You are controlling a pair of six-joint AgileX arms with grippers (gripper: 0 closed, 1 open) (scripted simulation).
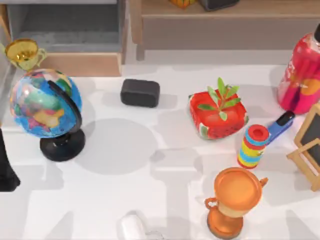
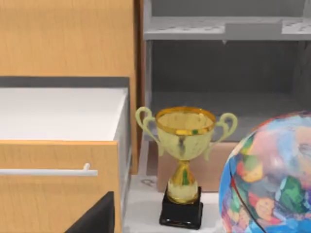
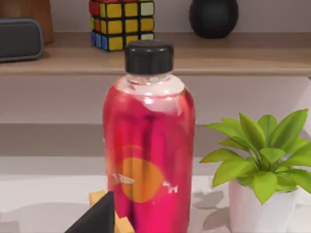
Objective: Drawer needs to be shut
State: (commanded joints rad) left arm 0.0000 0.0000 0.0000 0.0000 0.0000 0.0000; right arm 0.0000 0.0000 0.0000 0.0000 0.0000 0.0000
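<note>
The drawer (image 1: 75, 64) stands pulled out at the back left, with a light tan front panel and a white inside (image 1: 65, 22). In the left wrist view its white inside (image 2: 218, 87) and tan front (image 2: 216, 170) lie left of a gold trophy (image 2: 184, 145). My left arm (image 1: 6, 167) is a black shape at the table's left edge, well in front of the drawer; a dark part of my left gripper (image 2: 95, 218) shows. A dark part of my right gripper (image 3: 95, 218) shows before a pink bottle (image 3: 148, 145).
The gold trophy (image 1: 22, 52) and a globe (image 1: 45, 105) stand to the right of the drawer. A black box (image 1: 140, 92), red plant pot (image 1: 217, 117), striped cylinder (image 1: 252, 147), orange trophy (image 1: 234, 200), pink bottle (image 1: 302, 75) and small easel (image 1: 310, 145) stand rightward. A shelf unit (image 1: 225, 27) runs along the back.
</note>
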